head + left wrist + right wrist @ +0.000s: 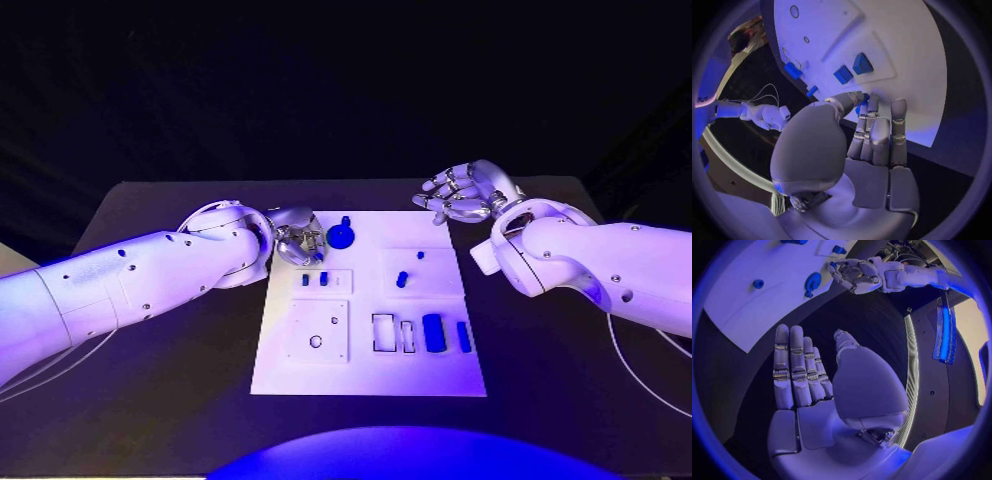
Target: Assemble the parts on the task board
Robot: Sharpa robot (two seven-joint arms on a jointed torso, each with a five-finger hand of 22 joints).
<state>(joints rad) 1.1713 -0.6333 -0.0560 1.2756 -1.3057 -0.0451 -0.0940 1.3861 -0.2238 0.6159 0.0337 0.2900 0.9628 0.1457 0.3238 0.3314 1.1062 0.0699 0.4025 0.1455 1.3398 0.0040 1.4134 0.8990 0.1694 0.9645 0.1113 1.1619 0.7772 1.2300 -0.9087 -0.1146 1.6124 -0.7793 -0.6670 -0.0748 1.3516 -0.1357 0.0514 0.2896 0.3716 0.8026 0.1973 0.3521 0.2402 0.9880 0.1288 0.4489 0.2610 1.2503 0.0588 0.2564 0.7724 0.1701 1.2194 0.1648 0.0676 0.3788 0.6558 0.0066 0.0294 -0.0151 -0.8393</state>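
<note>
Left hand (pixel 299 240) rests at the board's (pixel 369 360) far-left edge, beside a round blue part (pixel 340 236); its wrist view shows curled fingers (pixel 879 131) and thumb holding a small blue part. Right hand (pixel 464 192), spread, hovers beyond.

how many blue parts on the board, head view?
7 visible: round part at the far-left edge, two small ones mid-left, two mid-right, two bars near-right. The left hand may hide more.

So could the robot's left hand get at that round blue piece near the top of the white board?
Probably yes. The left hand sits at the task board's left edge, right beside the round blue piece, with nothing between them. The right hand is off the far corner, out of the way.
</note>
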